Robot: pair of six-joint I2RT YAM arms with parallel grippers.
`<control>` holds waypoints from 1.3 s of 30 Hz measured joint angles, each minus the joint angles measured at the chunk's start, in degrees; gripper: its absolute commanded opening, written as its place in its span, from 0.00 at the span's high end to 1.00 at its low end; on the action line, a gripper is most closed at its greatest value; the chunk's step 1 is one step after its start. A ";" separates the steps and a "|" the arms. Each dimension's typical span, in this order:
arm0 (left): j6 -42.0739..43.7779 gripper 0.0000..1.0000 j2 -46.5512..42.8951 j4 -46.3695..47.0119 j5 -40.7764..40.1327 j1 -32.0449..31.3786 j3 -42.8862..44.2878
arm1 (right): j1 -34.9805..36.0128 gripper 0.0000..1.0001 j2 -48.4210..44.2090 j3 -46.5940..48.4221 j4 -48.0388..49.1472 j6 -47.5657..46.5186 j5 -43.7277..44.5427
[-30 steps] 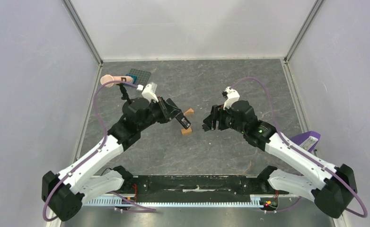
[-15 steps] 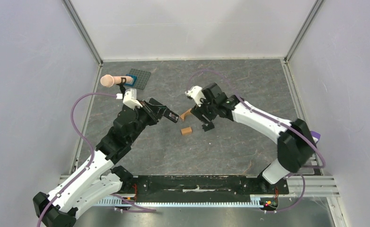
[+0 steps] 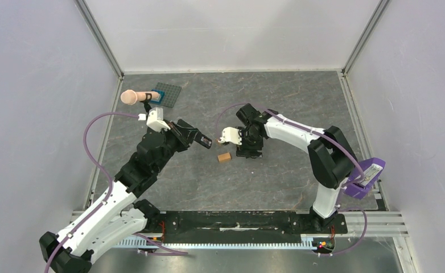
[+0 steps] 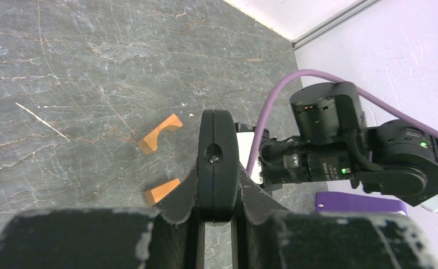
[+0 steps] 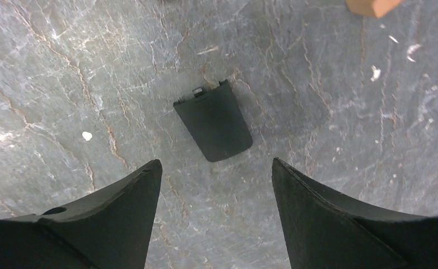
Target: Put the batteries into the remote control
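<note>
My left gripper (image 3: 202, 139) is shut on the remote control (image 4: 218, 162), a slim black bar seen end-on between the fingers in the left wrist view and held above the table. My right gripper (image 3: 247, 150) points straight down at the table centre, open and empty. In the right wrist view it (image 5: 217, 163) hangs just short of a short black cover piece (image 5: 213, 120) lying flat on the table. No batteries show in any view.
Two orange blocks lie between the grippers, an arch block (image 4: 159, 133) and a plain block (image 3: 225, 157). A pink cylinder (image 3: 135, 96) and a grey studded plate (image 3: 168, 94) sit at the back left. A purple tray (image 3: 368, 176) is at the right edge.
The right arm came down over the table centre and turned its open gripper downward over the black cover piece. The left gripper drew back slightly left with the remote.
</note>
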 measured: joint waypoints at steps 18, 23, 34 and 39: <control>0.00 0.98 0.04 -1.11 -0.70 2.05 1.11 | -3.02 0.39 8.76 3.87 -0.44 -7.50 -4.24; 0.00 0.98 0.37 -2.19 -0.70 2.71 1.97 | -3.02 0.55 8.79 3.48 -1.22 -7.98 -5.70; -0.04 0.98 0.42 -2.21 -0.63 3.13 2.14 | -3.45 0.63 6.16 -0.68 2.56 -6.51 -7.19; -0.04 0.98 0.42 -2.19 -0.59 3.13 2.14 | -4.00 0.64 6.05 -0.68 2.84 -3.54 -8.02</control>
